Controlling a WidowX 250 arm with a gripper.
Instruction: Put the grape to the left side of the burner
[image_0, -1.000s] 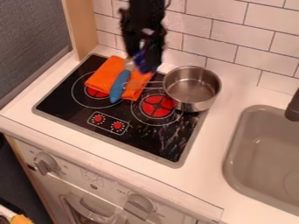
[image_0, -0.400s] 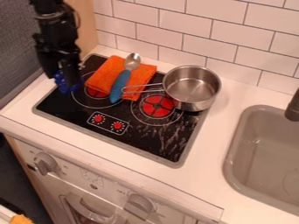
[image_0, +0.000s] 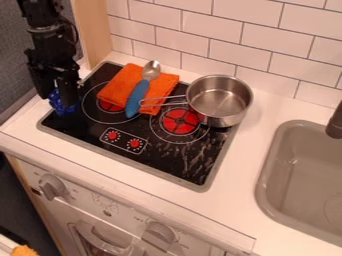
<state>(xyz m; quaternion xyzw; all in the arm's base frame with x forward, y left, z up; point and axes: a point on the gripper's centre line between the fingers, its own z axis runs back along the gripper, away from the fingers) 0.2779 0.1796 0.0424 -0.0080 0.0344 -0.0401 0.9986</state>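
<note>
The gripper (image_0: 61, 96) has moved leftward and lower, we see, its fingers clasping the blue grape (image_0: 61, 106) left of the burner (image_0: 111, 105); carrying seems nearly done; setting down and releasing remain.

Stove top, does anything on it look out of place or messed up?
Yes. An orange cloth partly covers the left burner, an odd spot for fabric, with a spoon lying on it. The pot sits off-center from the right burner. Pale streaks mark the right part of the glass, maybe scratches, residue or glare.
</note>
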